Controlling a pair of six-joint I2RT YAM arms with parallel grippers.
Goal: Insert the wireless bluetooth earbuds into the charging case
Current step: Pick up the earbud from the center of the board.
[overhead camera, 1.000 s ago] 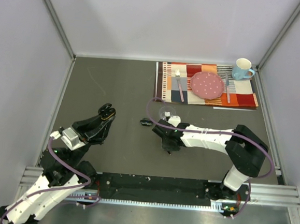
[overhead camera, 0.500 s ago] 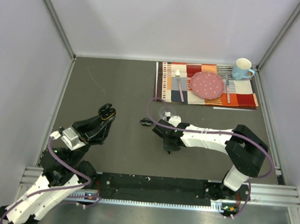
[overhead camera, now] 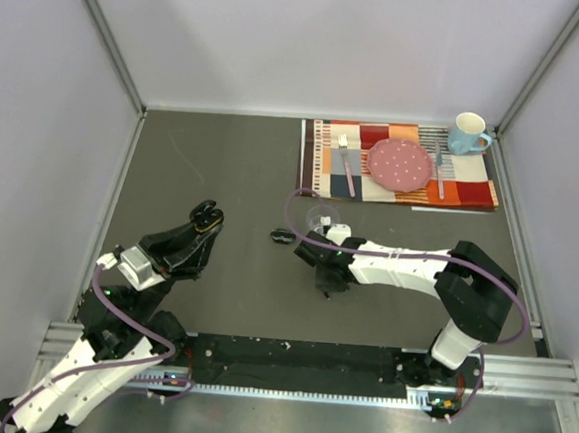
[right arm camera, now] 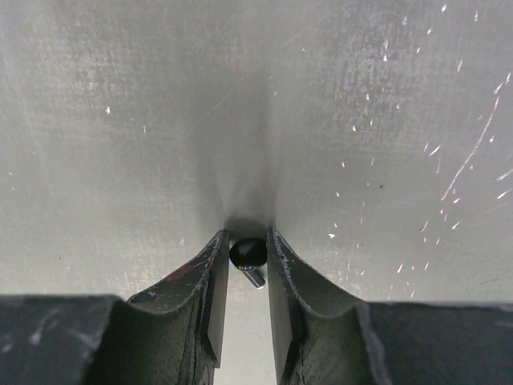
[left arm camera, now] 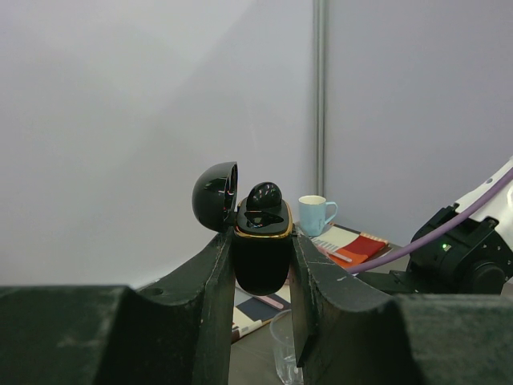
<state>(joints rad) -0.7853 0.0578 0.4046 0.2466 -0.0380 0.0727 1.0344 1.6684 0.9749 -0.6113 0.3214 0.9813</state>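
The left gripper [left arm camera: 261, 243] clamps an upright black charging case [left arm camera: 261, 265], its lid [left arm camera: 215, 195] flipped open toward ten o'clock and one earbud [left arm camera: 264, 197] seated inside. A blue mug [left arm camera: 315, 215] stands behind at two o'clock.

- A striped placemat [overhead camera: 472, 191] in orange, red and white lay at the far right of the grey table [overhead camera: 224, 161].
- A pink dotted plate [overhead camera: 400, 164] sat on the mat.
- A fork [overhead camera: 346, 161] lay left of the plate, and another utensil [overhead camera: 439, 173] right of it.
- A light blue mug [overhead camera: 468, 133] stood at the mat's far right corner.
- A clear plastic cup [overhead camera: 322, 217] stood upright on the table, nearer than the mat.
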